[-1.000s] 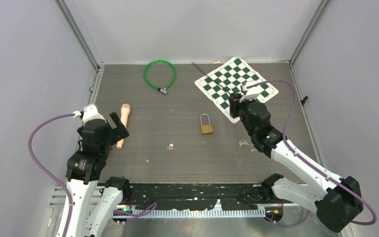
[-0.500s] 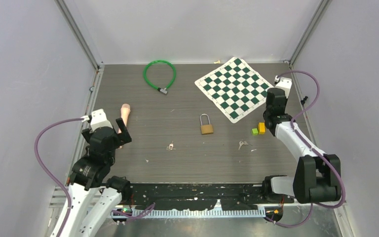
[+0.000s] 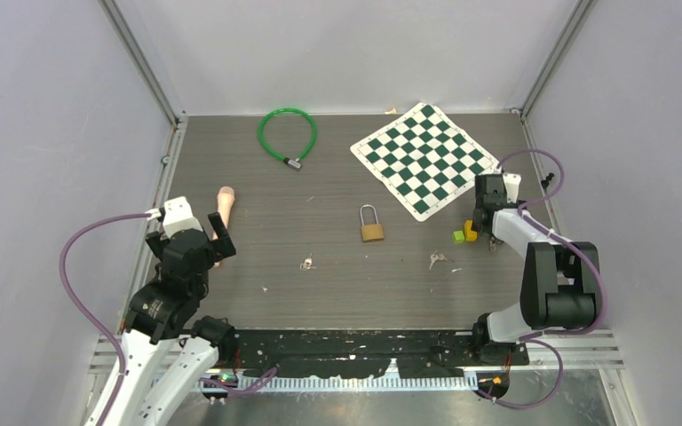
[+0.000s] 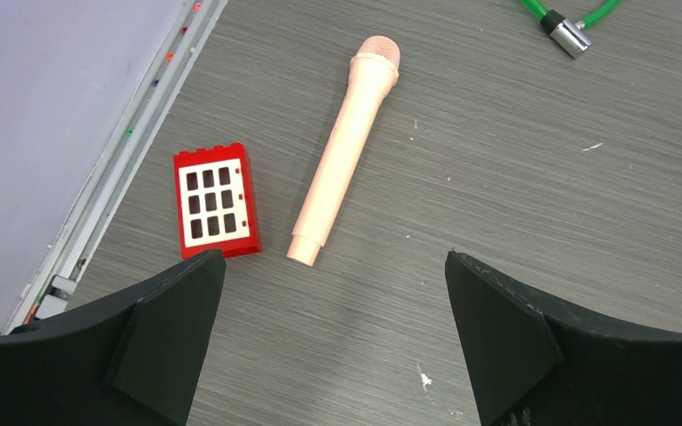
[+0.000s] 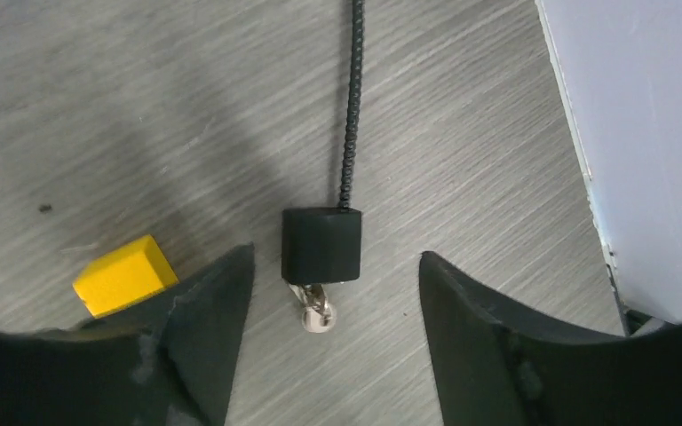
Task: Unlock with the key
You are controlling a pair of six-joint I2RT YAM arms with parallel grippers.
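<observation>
Right gripper point(image 5: 333, 262), well right of the brass padlock point(image 3: 372, 232), fingers apart over a black lock point(image 5: 321, 244) with key point(image 5: 318, 316). Left gripper point(image 4: 333, 257), far left of it, spread wide, holding nothing.

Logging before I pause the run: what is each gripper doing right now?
Left gripper: open, empty.
Right gripper: open, holding nothing; the black lock with its key lies between the fingers, untouched.
</observation>
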